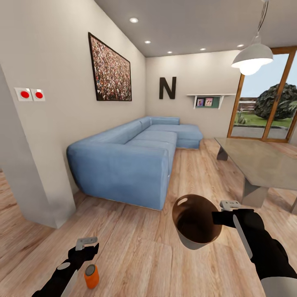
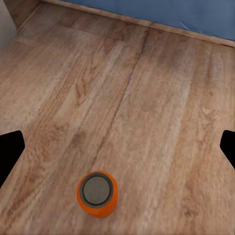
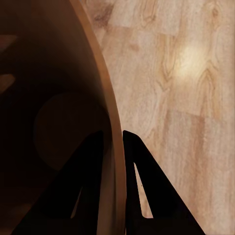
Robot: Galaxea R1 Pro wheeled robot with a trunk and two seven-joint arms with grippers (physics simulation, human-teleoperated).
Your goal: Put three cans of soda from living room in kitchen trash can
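The left tool point(image 1: 87, 244) was wide open and pointed down. The right tool point(image 3: 113, 142) pinched a thin rim, arm reaching in.

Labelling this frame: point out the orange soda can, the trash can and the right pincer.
orange soda can point(image 2: 97, 191): left wrist view, on its silvery top.
trash can point(image 1: 194, 222): head view, on its brown inner wall.
right pincer point(image 3: 116, 147): right wrist view, midway between fingertips, where they clamp the bin's rim.

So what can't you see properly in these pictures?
- Bin bottom: dark in head and right wrist views, so any cans inside can't be told.
- Orange can label: too small, seen top-down in the left wrist view.
- Grey table: cut off by the head view's edge.
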